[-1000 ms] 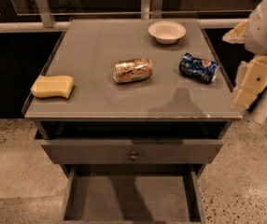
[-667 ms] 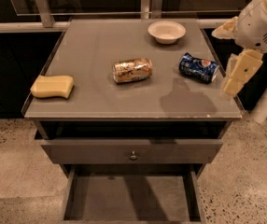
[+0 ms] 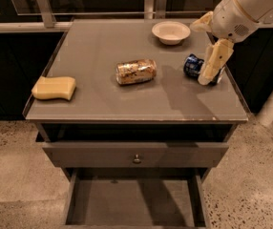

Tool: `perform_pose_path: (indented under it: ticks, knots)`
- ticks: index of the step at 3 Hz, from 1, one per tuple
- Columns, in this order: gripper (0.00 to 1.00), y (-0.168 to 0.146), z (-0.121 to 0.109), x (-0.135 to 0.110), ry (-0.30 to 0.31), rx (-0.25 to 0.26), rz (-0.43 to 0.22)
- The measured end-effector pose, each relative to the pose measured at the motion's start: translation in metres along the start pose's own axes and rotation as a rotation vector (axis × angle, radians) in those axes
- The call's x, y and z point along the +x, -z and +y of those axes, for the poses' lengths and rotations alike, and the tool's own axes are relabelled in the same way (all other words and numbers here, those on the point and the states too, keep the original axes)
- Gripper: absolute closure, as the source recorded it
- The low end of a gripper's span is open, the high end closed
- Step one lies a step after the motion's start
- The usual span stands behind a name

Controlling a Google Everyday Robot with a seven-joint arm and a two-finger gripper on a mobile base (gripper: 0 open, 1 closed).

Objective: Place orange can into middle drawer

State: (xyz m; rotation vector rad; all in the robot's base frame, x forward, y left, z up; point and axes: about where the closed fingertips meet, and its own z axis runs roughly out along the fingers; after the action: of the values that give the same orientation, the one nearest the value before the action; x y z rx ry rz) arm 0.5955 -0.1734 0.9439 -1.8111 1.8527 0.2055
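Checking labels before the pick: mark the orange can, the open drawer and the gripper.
orange can (image 3: 135, 71), camera view, middle of its side.
open drawer (image 3: 127, 202), camera view, bare grey floor.
gripper (image 3: 207, 75), camera view, its tip, over the blue can (image 3: 192, 65).

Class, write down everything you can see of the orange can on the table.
The orange can is a golden-orange metal drink can with dark brown mottling and silvery ends. It lies on its side near the middle of the table, its long axis running roughly left to right. Only the tabletop touches it. The gripper hangs at the right of the view, by the blue can.
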Motion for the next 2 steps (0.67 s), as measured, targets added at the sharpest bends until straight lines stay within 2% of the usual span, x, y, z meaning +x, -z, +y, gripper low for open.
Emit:
perform_pose_path:
  ticks: [1,2]
  knots:
    - [0.00,-0.036,-0.023,-0.022,0.046,-0.047,-0.066]
    - [0.00,-0.077,-0.036,-0.039,0.070,-0.107,-0.115]
